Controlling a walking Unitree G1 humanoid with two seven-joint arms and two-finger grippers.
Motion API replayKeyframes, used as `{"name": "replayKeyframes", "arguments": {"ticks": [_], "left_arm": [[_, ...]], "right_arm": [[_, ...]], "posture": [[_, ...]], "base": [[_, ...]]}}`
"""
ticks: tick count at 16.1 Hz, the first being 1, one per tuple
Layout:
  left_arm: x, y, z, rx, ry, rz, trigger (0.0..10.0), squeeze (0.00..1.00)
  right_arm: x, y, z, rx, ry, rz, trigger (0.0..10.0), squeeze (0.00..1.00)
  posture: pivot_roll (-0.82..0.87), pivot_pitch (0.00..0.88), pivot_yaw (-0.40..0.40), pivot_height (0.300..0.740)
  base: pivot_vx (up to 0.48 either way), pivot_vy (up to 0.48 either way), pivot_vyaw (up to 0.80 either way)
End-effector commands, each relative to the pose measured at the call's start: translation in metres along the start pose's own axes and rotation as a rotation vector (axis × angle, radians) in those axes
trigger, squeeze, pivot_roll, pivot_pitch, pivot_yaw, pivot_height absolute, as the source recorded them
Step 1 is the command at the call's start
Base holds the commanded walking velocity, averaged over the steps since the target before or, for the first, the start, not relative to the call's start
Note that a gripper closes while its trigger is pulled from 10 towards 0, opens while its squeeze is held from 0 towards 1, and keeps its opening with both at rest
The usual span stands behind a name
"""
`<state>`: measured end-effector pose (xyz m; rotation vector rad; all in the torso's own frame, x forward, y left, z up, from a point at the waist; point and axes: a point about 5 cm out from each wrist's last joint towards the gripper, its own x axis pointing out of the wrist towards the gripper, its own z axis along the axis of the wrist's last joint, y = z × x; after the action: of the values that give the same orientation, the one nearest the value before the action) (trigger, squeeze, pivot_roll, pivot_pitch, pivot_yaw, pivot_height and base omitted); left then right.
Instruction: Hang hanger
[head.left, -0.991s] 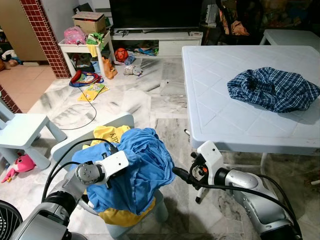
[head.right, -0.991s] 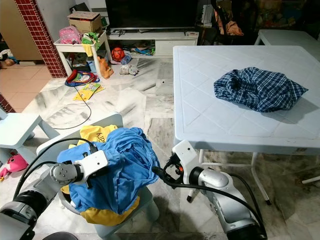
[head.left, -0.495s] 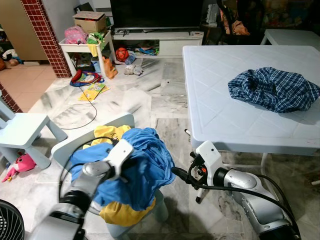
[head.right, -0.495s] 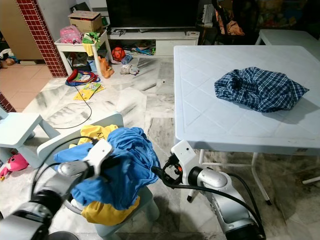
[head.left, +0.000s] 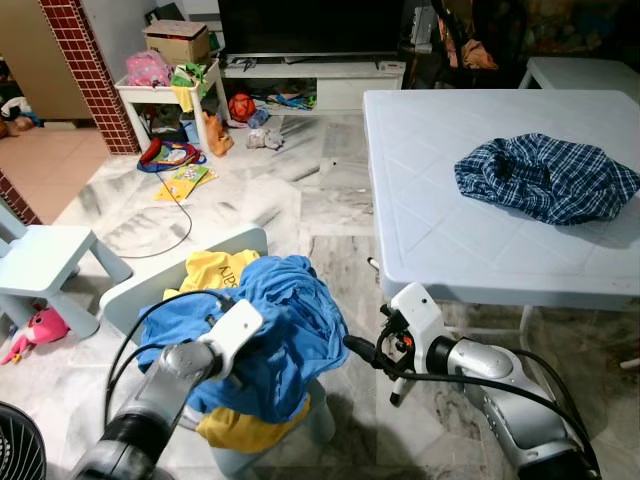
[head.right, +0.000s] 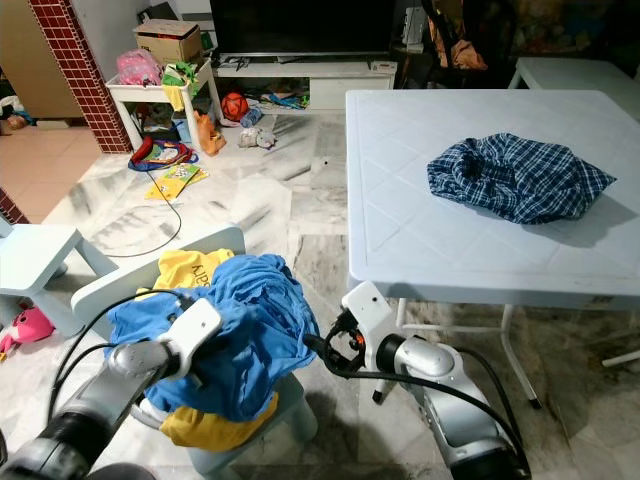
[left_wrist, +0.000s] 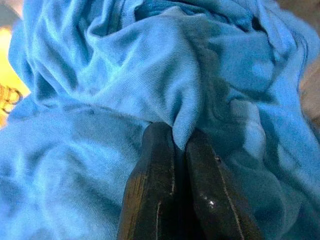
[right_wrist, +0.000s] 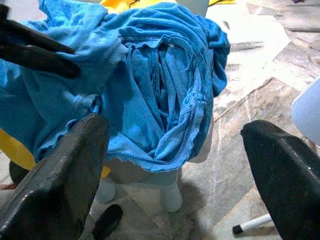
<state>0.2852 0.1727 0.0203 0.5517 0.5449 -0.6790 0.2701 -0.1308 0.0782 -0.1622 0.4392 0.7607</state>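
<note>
A fold of the blue shirt (left_wrist: 150, 90) is pinched between the closed fingers of the left gripper (left_wrist: 181, 145); the right gripper (right_wrist: 175, 165) is held wide open just beside the pile. No hanger can be made out. The yellow garment (head.left: 215, 270) underneath — printed lettering unreadable — could be dragged off the small chair (head.left: 140, 285) if the pinch slips.

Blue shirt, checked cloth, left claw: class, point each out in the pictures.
blue shirt (head.left: 290, 320), left eye view, on its bunched top folds.
checked cloth (head.right: 515, 175), right eye view, on its middle.
left claw (left_wrist: 179, 142), left wrist view, where the fingertips pinch the fabric.
</note>
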Motion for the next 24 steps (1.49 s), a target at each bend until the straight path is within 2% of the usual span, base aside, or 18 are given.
{"name": "replayKeyframes", "arguments": {"ticks": [1,3,5,6,8,9,11,14,16,18,21,24], "left_arm": [[-0.005,-0.001,-0.001,0.055,0.013,0.012,10.0,1.0],[-0.014,-0.001,-0.002,0.148,-0.011,0.079,10.0,1.0],[-0.021,0.001,-0.001,0.185,-0.035,0.163,10.0,1.0],[-0.028,0.002,-0.001,0.217,-0.047,0.241,10.0,1.0],[-0.036,0.0,0.001,0.194,-0.052,0.291,10.0,1.0],[-0.041,-0.008,0.003,0.169,-0.044,0.278,10.0,1.0],[-0.042,-0.015,0.004,0.182,-0.035,0.251,10.0,1.0],[-0.04,-0.032,0.012,0.299,-0.001,0.126,10.0,1.0],[-0.034,-0.039,0.022,0.326,0.002,0.063,10.0,1.0],[-0.023,-0.044,0.037,0.349,-0.026,0.056,10.0,1.0],[-0.021,-0.04,0.047,0.342,-0.027,0.084,10.0,1.0],[-0.031,-0.027,0.033,0.317,0.044,0.091,10.0,1.0]], "right_arm": [[0.001,0.002,0.001,-0.013,-0.002,0.012,10.0,0.0],[0.001,0.003,-0.001,-0.009,0.001,0.014,10.0,0.0],[0.003,0.005,-0.001,-0.006,0.0,0.02,10.0,0.0],[0.003,0.007,-0.001,-0.006,0.0,0.023,10.0,0.0],[0.004,0.007,-0.001,-0.006,0.0,0.026,10.0,0.0],[0.003,0.008,-0.002,-0.005,0.001,0.028,10.0,0.0],[0.003,0.008,-0.003,-0.004,0.004,0.03,10.0,0.0],[0.006,0.01,-0.001,-0.01,0.002,0.038,10.0,0.0],[0.006,0.009,-0.001,-0.012,0.003,0.038,10.0,0.0],[0.007,0.009,0.0,-0.019,0.004,0.041,10.0,0.0],[0.006,0.007,0.001,-0.028,0.002,0.036,10.0,0.0],[0.006,0.007,-0.001,-0.031,0.006,0.034,10.0,0.0]], "posture": [[-0.06,0.0,0.022,0.74],[-0.04,0.0,0.017,0.74],[-0.04,0.0,0.016,0.74],[-0.03,0.002,0.015,0.74],[-0.03,0.006,0.013,0.74],[-0.03,0.008,0.013,0.74],[-0.02,0.009,0.011,0.74],[-0.02,0.01,0.01,0.74],[-0.02,0.007,0.01,0.74],[-0.03,0.004,0.012,0.74],[-0.03,0.0,0.015,0.74],[-0.03,0.0,0.016,0.74]], "base": [[0.0,0.0,0.0],[0.0,0.0,0.0],[0.0,0.0,0.0],[0.0,0.0,0.0],[0.0,0.0,0.0],[0.0,0.0,0.0],[0.0,0.0,0.0],[0.0,0.0,0.0],[0.0,0.0,0.0],[0.0,0.0,0.0],[0.0,0.0,0.0],[0.0,0.0,0.0]]}}
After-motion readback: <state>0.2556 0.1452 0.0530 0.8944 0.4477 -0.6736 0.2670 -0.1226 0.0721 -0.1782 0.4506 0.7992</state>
